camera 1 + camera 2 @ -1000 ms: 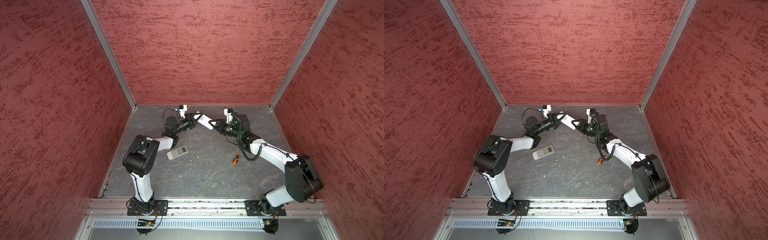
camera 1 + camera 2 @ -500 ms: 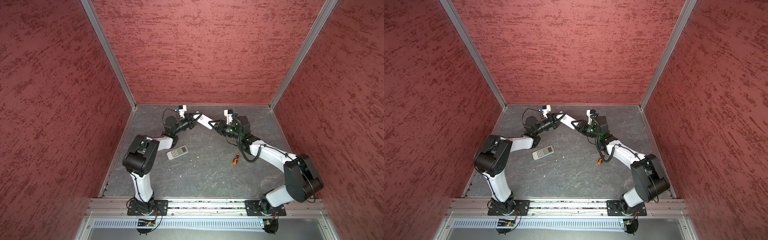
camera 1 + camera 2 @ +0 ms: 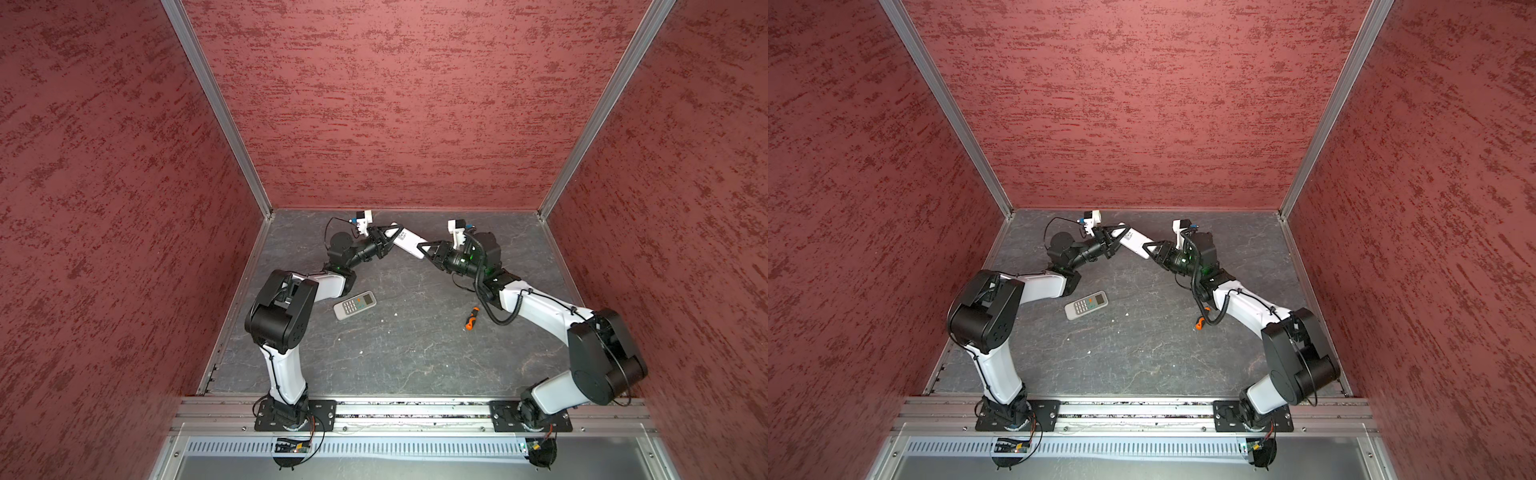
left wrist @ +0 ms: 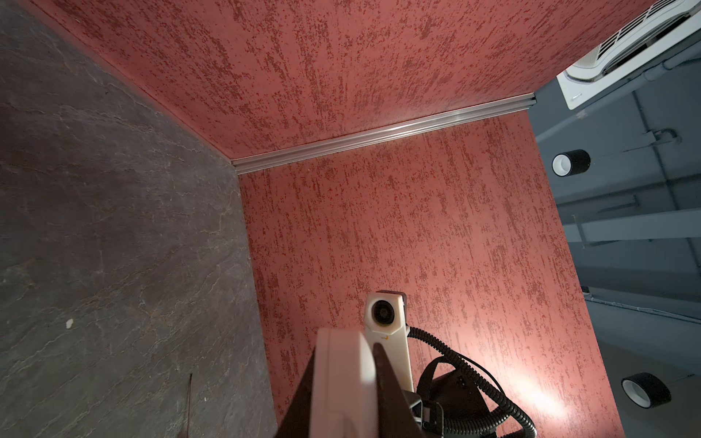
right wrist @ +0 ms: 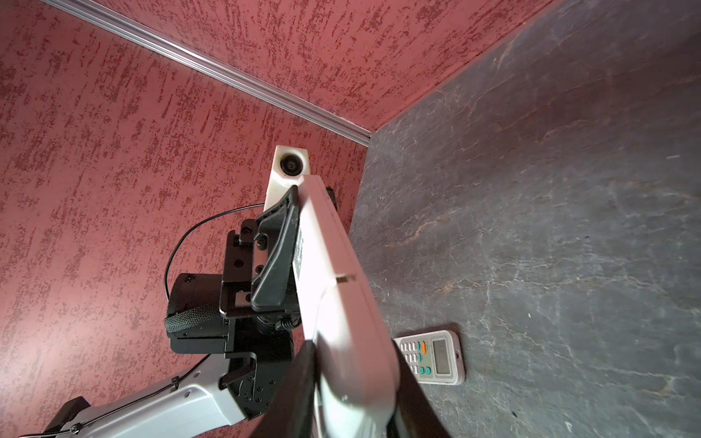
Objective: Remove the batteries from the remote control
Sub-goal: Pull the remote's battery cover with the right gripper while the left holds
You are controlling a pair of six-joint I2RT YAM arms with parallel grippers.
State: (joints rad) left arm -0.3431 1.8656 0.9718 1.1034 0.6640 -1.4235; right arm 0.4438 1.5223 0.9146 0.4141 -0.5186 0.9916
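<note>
Near the back wall, clear of the table (image 3: 415,357): the white remote (image 3: 406,242), label side up, spanned between my 2 grippers. Batteries not visible in any view. The right wrist view shows only a seam and a small notch on the remote's back. My left gripper (image 3: 394,237) is clamped tight on 1 end. My right gripper (image 3: 422,251) pinches the other end, fingers on both edges. A 2nd remote (image 3: 354,305) lies buttons up beside my left arm. The orange-and-black screwdriver (image 3: 471,318) lies near my right forearm.
</note>
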